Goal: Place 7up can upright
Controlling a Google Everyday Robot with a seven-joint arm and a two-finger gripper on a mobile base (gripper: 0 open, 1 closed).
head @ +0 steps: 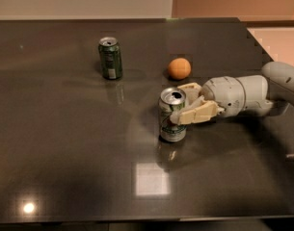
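In the camera view, the 7up can [172, 115] stands upright on the dark, glossy table [64, 143], a little right of centre, with its silver top and opening facing up and its base apparently on the surface. The gripper [180, 104] reaches in from the can's 3 o'clock on the end of the white arm [243, 97]. Its two tan fingers [197, 113] lie against the can's sides at mid-height, but the claw is opening around the can, letting it go. An orange [179, 68] rests at the can's 12 o'clock, near but apart. A dark green can [110, 57] stands well apart at about 10 o'clock.

The can is thin aluminium. It is probably light if empty, smooth and fairly slippery, and easily dented by a hard squeeze. Its tall, narrow shape on a slick tabletop means a sideways nudge could tip it or make it slide. The best hold is across the round body at mid-height, where the fingers sit now, with moderate pressure. Releasing it calls for the fingers to part evenly and draw back towards 3 o'clock without brushing the wall.
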